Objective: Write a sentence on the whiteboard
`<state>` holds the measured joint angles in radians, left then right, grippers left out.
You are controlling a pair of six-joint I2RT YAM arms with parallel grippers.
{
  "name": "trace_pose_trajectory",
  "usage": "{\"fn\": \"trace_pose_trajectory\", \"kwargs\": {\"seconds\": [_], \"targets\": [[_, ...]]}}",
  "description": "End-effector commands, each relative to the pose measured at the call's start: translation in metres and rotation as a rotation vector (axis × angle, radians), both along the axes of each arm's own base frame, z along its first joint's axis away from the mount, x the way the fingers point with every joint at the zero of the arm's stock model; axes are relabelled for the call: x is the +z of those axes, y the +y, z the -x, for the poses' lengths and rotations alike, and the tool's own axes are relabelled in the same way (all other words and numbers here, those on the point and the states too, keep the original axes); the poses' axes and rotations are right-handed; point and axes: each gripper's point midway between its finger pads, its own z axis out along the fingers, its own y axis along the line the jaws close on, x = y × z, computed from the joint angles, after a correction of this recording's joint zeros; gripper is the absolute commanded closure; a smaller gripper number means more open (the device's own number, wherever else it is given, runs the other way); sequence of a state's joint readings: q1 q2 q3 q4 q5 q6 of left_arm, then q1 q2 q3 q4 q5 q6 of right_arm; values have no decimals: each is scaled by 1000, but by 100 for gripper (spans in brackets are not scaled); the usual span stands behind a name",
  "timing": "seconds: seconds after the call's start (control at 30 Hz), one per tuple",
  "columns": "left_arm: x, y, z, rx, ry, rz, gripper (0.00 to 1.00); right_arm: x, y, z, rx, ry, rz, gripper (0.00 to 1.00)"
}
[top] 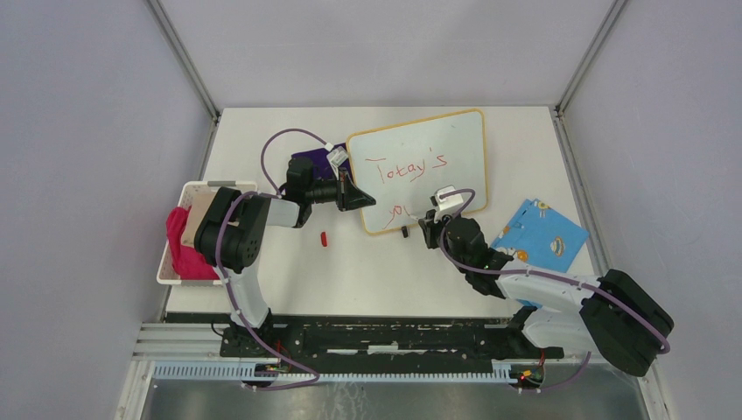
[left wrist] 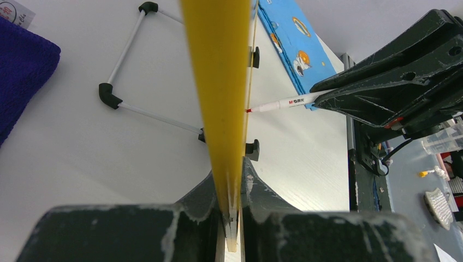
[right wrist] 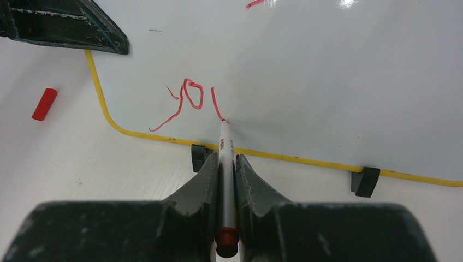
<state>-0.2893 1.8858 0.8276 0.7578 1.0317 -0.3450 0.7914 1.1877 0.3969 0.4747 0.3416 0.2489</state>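
Two grippers closed tight: the left gripper [left wrist: 232, 183] pinches the whiteboard [top: 442, 140] edge, the right gripper [right wrist: 225, 162] clasps a marker [right wrist: 224, 141], tip touching the sentence [top: 409, 170]

Edge-on to the left wrist, the whiteboard [left wrist: 218, 82] hides its face.

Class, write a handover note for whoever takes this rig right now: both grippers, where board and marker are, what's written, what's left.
Left gripper: shut on the left edge of the whiteboard, steadying it.
Right gripper: shut on the marker, tip touching the whiteboard.
Done: the sentence has "Today's" on top, "yo" plus one stroke below.
Left: finish the second line, then probably recap; the cap lies on the table left of the whiteboard.
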Motion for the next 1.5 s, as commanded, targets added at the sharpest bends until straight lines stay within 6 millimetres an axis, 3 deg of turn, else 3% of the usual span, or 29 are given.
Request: {"fn": "trace_pose_trajectory", "kwargs": {"seconds": [0.0,0.73,1.23,1.47], "targets": [[-43,4,3,59,68,-121,98,12,-14,-10,-68,-38,-14,100],[-45,4,3,58,71,-131,98,48,-4,-32,-71,-94,-52,100],[-45,4,4,59,72,-135,98,59,-13,-18,-50,-146,-103,100],[-45,4,4,58,72,-134,98,58,-9,-21,-42,-138,-104,100]]}}
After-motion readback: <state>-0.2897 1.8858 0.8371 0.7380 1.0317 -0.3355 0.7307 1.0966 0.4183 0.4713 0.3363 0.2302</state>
